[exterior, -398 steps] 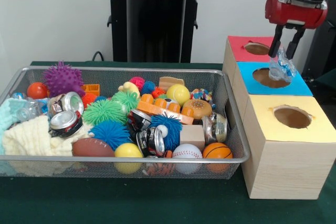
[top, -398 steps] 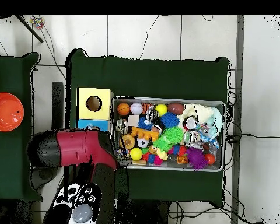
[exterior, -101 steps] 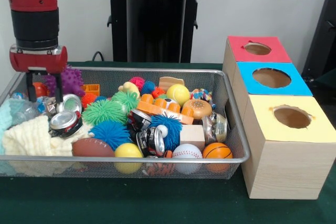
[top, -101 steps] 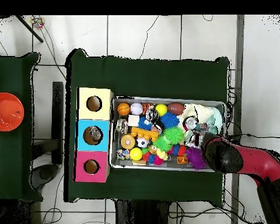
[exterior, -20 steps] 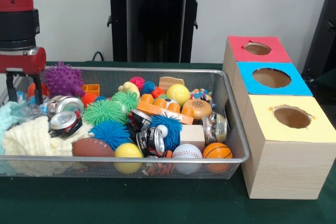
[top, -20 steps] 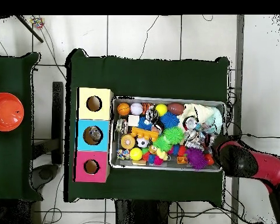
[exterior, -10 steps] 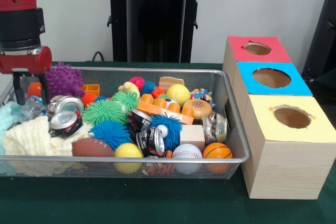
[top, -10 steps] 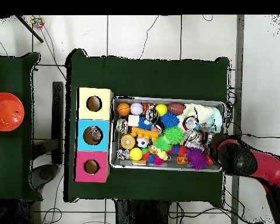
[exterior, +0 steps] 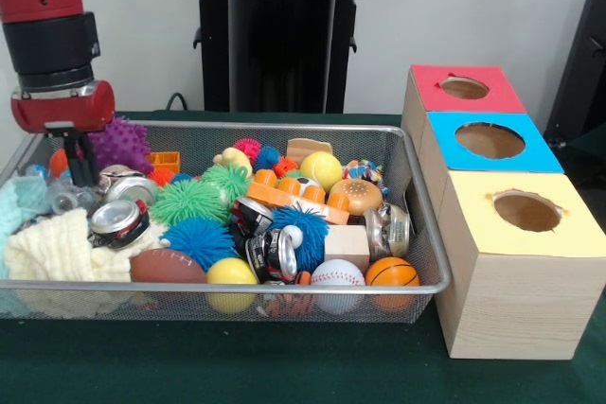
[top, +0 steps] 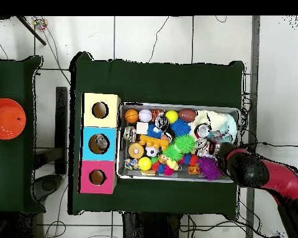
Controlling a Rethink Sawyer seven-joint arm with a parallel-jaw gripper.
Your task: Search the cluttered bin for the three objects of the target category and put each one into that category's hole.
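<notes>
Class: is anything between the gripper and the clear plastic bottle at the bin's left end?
Nothing visible does. The gripper hangs just above the bottle; a can lies beside it, not between.

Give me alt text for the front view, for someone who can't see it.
A red and black robot arm lowers its gripper into the left end of a wire mesh bin crammed with balls, spiky toys, cans and cloths. To the right of the bin stands a row of wooden boxes with red, blue and yellow tops, each with a round hole.

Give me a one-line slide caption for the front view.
Sawyer's gripper reaches into the left end of a toy-filled wire bin, beside red, blue and yellow sorting holes.
</notes>
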